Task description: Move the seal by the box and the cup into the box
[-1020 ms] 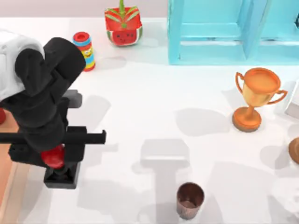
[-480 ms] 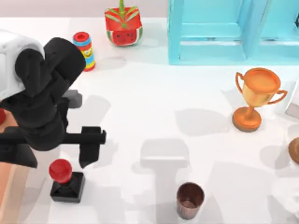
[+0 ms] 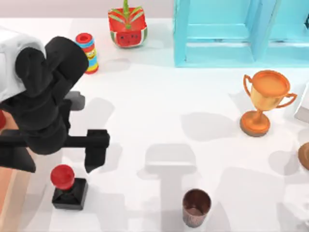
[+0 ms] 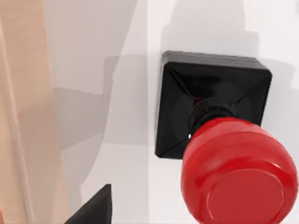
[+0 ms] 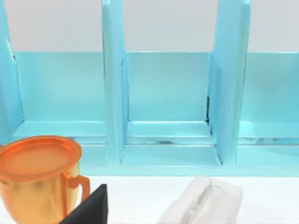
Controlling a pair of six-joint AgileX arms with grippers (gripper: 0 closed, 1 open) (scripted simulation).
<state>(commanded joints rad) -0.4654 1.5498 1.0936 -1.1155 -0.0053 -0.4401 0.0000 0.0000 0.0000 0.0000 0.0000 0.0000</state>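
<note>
Top view: the left hand (image 3: 57, 154) hangs wide open, holding nothing, above the seal (image 3: 67, 186), which stands on the white bench (image 3: 154, 101) by the box (image 3: 6, 179). The shiny tapered cup (image 3: 196, 208) stands well apart.

Left wrist view: the seal's glossy red knob (image 4: 238, 172) tops a square black block.

Right wrist view: a turquoise shelf (image 5: 168, 116) and gold trophy (image 5: 39, 179); I cannot tell the right hand's state.

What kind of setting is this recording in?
Probably a rendered tabletop test scene, not a real room: a plain white table scattered with unrelated props, such as a turquoise shelf unit, a trophy and a watermelon toy.
</note>
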